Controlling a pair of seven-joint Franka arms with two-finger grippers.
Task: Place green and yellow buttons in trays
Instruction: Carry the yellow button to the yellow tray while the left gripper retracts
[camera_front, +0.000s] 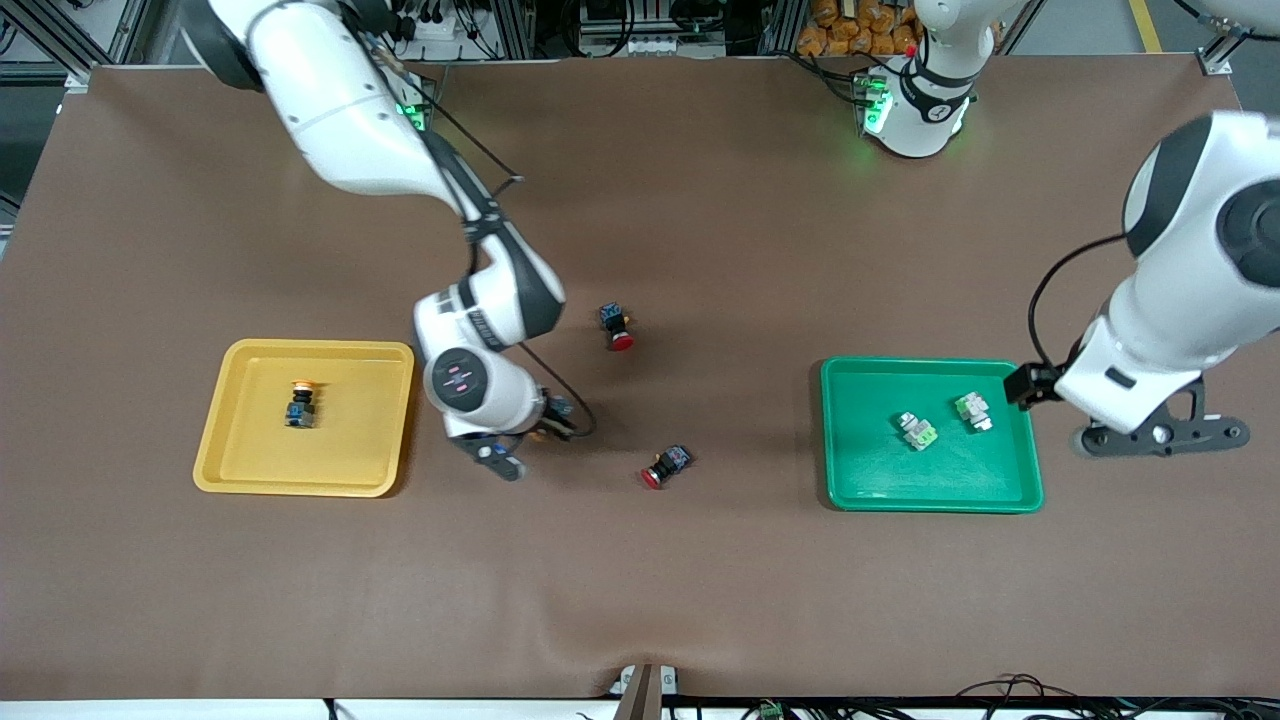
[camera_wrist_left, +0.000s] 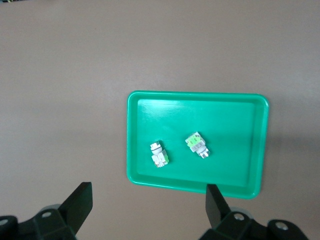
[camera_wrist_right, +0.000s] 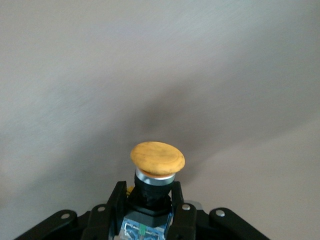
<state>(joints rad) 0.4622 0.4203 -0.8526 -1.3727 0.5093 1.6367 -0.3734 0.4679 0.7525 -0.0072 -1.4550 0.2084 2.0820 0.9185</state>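
My right gripper hangs over the bare mat beside the yellow tray, shut on a black-and-blue button with an orange-yellow cap; the fingers clamp its black body. A second yellow-capped button lies in the yellow tray. Two whitish-grey buttons with green parts lie in the green tray. My left gripper is open and empty above that tray's rim at the left arm's end. The left wrist view shows the gripper, the green tray and both green buttons.
Two black-and-blue switches with red caps lie on the brown mat between the trays, one farther from the front camera and one nearer. The right arm's elbow reaches over the mat above the yellow tray's corner.
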